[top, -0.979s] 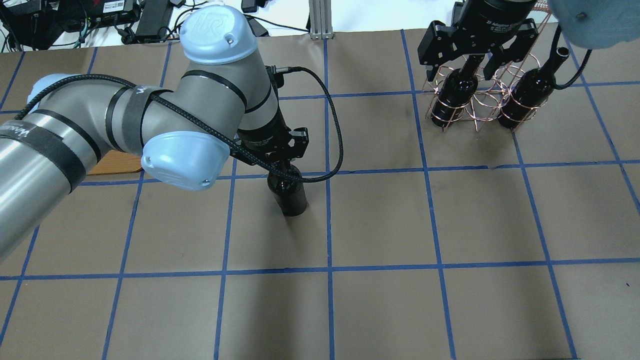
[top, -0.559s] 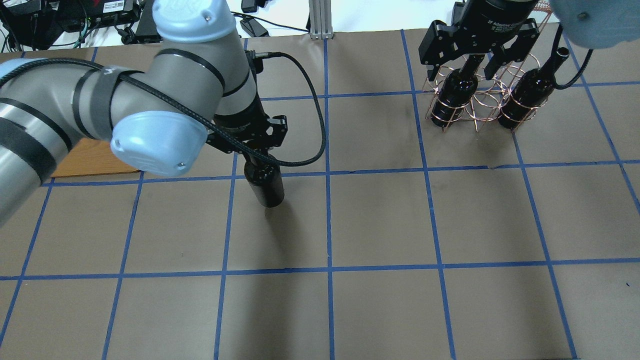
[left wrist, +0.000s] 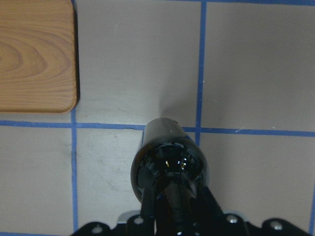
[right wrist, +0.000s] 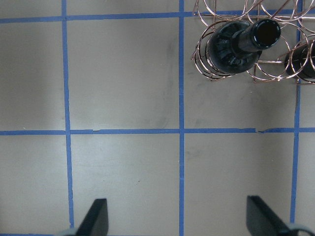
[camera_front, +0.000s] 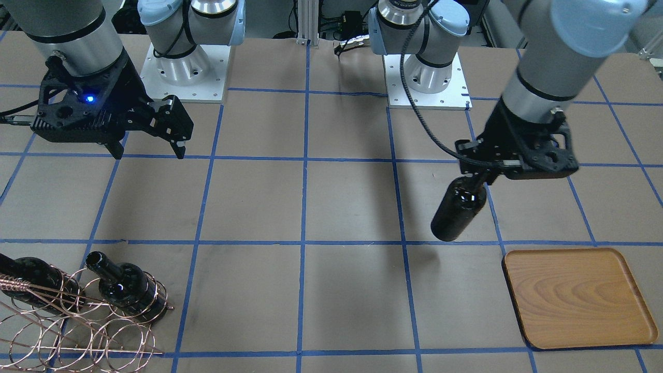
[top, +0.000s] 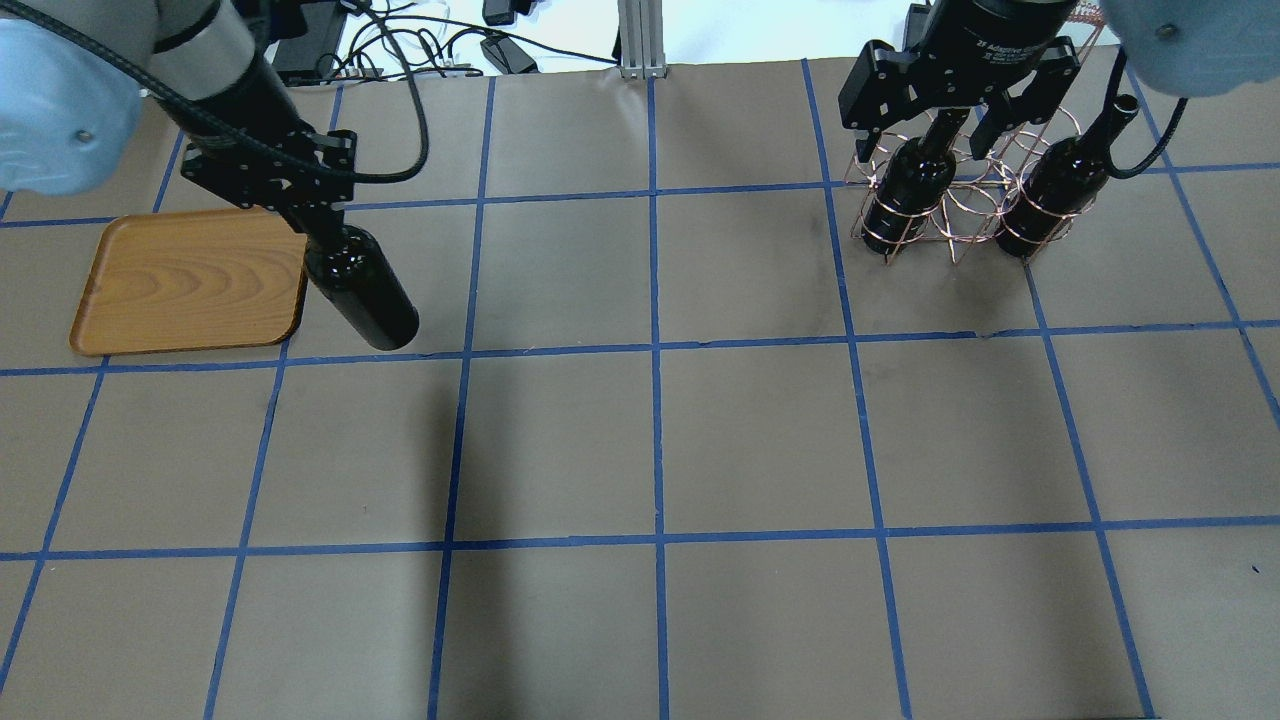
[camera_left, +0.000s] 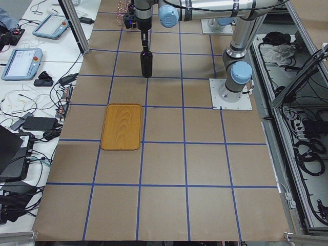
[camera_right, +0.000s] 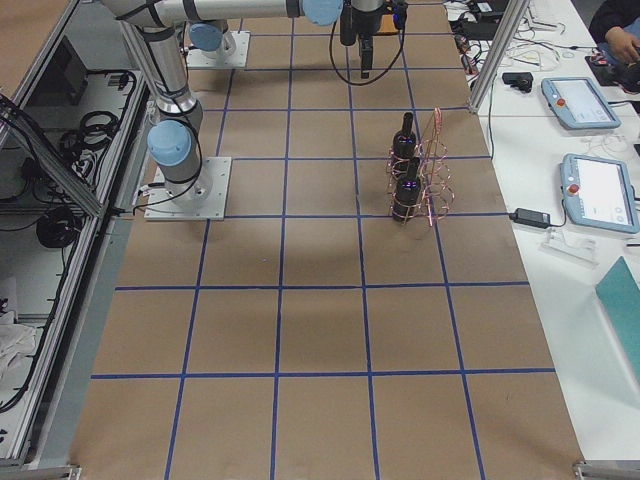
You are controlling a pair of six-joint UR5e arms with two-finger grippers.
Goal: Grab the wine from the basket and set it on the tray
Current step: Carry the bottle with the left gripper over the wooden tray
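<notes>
Left end effector point(camera_front: 479, 178): clamped narrow on the neck of the wine, fingers pointing down.
Wine point(camera_front: 458, 212): hangs base-down straight under the left end effector, slightly tilted and clear of the table point(top: 760, 440). Its base is over a crossing of blue tape lines.
Tray point(camera_front: 577, 298): flat on the table near the left end effector. It lies off to one side of the wine's base, not beneath it, with nothing on it.
Right end effector point(camera_front: 149, 151): well apart from the left one, fingers spread wide with nothing between them. It hovers above the table.
Basket point(top: 965, 200): on the table just ahead of the right end effector, at the top edge of that wrist's view.
Bottles point(camera_front: 129, 287): two black ones, each standing in a wire loop of the basket with its neck up. One open mouth shows clearly from the right wrist camera.
</notes>
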